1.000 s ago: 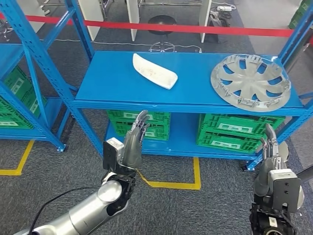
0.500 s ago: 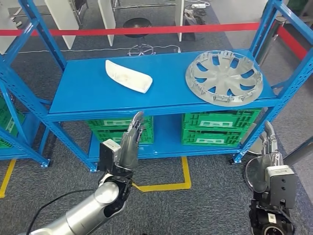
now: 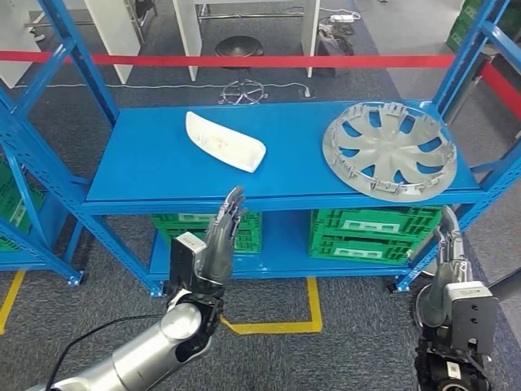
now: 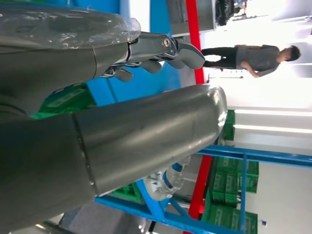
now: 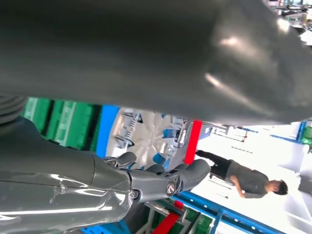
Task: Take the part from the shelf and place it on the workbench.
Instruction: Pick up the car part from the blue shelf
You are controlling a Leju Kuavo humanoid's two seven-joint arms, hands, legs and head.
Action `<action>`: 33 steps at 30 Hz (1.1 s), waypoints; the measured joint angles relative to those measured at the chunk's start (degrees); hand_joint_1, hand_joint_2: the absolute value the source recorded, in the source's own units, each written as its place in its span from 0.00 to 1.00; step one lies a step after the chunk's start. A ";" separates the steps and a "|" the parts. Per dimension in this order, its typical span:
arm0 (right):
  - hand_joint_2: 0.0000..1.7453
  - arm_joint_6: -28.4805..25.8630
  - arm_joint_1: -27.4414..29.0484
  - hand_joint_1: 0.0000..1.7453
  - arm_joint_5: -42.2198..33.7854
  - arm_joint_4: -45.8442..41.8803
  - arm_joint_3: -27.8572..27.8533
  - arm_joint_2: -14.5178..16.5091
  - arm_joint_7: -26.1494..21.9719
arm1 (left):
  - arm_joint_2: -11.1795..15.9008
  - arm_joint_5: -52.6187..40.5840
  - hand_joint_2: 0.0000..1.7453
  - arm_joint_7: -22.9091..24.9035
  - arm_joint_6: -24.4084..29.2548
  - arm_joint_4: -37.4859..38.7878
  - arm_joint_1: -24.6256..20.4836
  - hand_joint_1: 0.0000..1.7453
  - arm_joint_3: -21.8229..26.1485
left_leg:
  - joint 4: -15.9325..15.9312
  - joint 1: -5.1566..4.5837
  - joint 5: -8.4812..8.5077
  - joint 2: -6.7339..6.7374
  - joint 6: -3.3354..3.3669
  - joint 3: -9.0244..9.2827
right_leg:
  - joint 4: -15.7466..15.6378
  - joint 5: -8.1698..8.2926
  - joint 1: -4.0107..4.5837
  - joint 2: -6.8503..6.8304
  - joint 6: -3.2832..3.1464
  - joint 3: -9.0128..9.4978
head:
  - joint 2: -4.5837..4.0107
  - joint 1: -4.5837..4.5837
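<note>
Head view: I see the blue shelf (image 3: 154,159) carrying a white part (image 3: 225,141) toward its left and a silver wheel cover (image 3: 389,149) at its right; green crates (image 3: 374,235) sit below. My left hand (image 3: 221,236) is raised in front of the shelf edge, fingers straight and empty. My right hand (image 3: 448,244) hangs low at the right, empty.

Left wrist view: fingers (image 4: 162,48) extended, holding nothing; a person (image 4: 254,56) stands beyond.

Right wrist view: fingers (image 5: 162,178) extended before the wheel cover (image 5: 154,136).
</note>
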 joint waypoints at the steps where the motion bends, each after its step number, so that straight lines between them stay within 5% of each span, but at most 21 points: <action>1: 0.00 0.02 -0.02 0.00 -0.01 0.03 0.04 0.00 0.02 | 0.01 -0.01 0.00 0.01 0.01 -0.02 -0.04 0.00 0.00 | 0.04 -0.04 -0.46 0.03 -0.30 0.28 | -2.40 0.75 0.09 -0.13 -0.39 1.05 | 0.00 0.16; 4: 0.00 0.08 0.05 0.00 -0.05 0.05 0.16 0.00 0.12 | 0.05 -0.05 0.00 0.05 0.07 -0.17 -0.03 0.00 0.00 | 0.55 -0.20 -1.11 0.14 -1.13 0.28 | -3.71 0.36 0.42 -0.06 -2.14 2.09 | 0.00 -0.08; 6: 0.00 0.14 -0.02 0.00 -0.05 0.00 0.16 0.00 0.15 | 0.11 -0.14 0.00 0.08 0.28 -0.34 -0.01 0.00 0.00 | 3.71 -0.09 -1.17 0.09 -1.61 -1.13 | -3.85 0.08 0.31 0.22 -2.81 2.83 | 0.00 -0.51; 10: 0.00 0.25 -0.10 0.00 -0.07 -0.08 0.25 0.00 0.23 | 0.22 -0.20 0.00 0.15 0.48 -0.47 0.21 0.00 0.00 | 18.42 0.12 -4.82 -0.02 -2.28 -11.85 | -4.07 -1.54 0.34 0.44 -3.48 4.71 | 0.00 -1.44; 12: 0.00 0.26 -0.07 0.00 -0.08 -0.07 0.27 0.00 0.30 | 0.31 -0.20 0.00 0.19 0.51 -0.47 0.40 0.00 0.00 | 19.01 0.08 -4.84 -0.04 -1.94 -14.79 | -4.10 -2.64 0.51 0.61 -3.53 6.07 | 0.00 -1.69; 15: 0.00 0.26 -0.12 0.00 -0.12 -0.05 0.30 0.00 0.35 | 0.45 -0.20 0.00 0.21 0.53 -0.47 0.45 0.00 0.00 | 7.82 -0.72 3.30 -0.14 -0.57 -12.34 | -4.27 -4.40 0.62 0.82 -3.42 8.54 | 0.00 -1.77; 17: 0.00 0.27 -0.18 0.00 -0.22 0.00 0.33 0.00 0.42 | 0.55 -0.21 0.00 0.26 0.54 -0.52 0.46 0.00 -0.01 | 2.88 -1.37 5.65 -0.49 0.23 -10.56 | -4.73 -5.34 0.61 1.10 -2.97 9.39 | 0.00 -1.61; 21: 0.00 0.29 -0.16 0.00 -0.32 0.07 0.39 0.00 0.55 | 0.56 -0.29 0.00 0.42 0.68 -0.78 0.45 0.00 -0.02 | 0.71 -1.08 6.01 -0.97 0.92 -8.08 | -2.85 -5.77 0.70 0.97 -2.02 10.19 | 0.00 -1.40; 23: 0.00 0.26 -0.33 0.00 -0.32 0.08 0.37 0.00 0.67 | 0.49 -0.39 0.00 0.50 0.96 -0.85 0.38 0.00 -0.02 | 0.49 -0.88 5.77 -0.72 1.14 -6.76 | 2.45 -8.33 0.62 0.67 -1.58 7.67 | 0.00 -1.01; 26: 0.00 0.02 -0.31 0.00 -0.37 0.12 0.43 0.00 1.12 | 0.48 -0.57 0.00 0.66 1.61 -0.86 0.60 0.00 -0.02 | 0.53 -0.84 4.76 -0.67 1.27 -5.82 | 11.68 -12.68 0.28 0.47 -0.86 1.51 | 0.00 -0.72; 28: 0.00 -0.35 -0.14 0.00 -0.58 0.18 0.42 0.00 1.72 | 0.47 -0.61 0.00 0.67 1.83 -0.86 0.86 0.00 -0.02 | 0.60 -0.63 3.96 -0.79 1.02 -4.92 | 10.15 -10.42 -0.08 0.35 -0.44 0.39 | 0.00 -0.68; 30: 0.00 -0.86 -0.11 0.00 -1.13 0.25 0.31 -0.01 2.51 | 0.46 -0.62 0.00 0.67 1.87 -0.90 0.96 0.00 -0.02 | 0.72 -0.38 3.01 -0.90 0.48 -3.76 | 2.89 -4.30 -0.37 0.32 -0.04 2.02 | 0.00 -0.56; 32: 0.00 -1.26 -0.14 0.00 -1.82 0.38 0.17 -0.01 3.20 | 0.46 -0.61 0.00 0.68 1.86 -0.98 0.86 0.00 -0.02 | 1.21 -0.34 2.25 -0.95 -0.20 -3.47 | -2.38 -1.57 -0.28 0.14 -0.41 3.17 | 0.00 -0.19; 33: 0.00 -1.40 -0.07 0.00 -2.11 0.46 0.04 -0.01 3.42 | 0.47 -0.60 0.00 0.69 1.86 -1.04 0.83 0.00 -0.02 | 1.56 -0.39 1.99 -0.96 -0.53 -3.60 | -2.96 -1.64 -0.14 0.05 -0.94 3.17 | 0.00 -0.26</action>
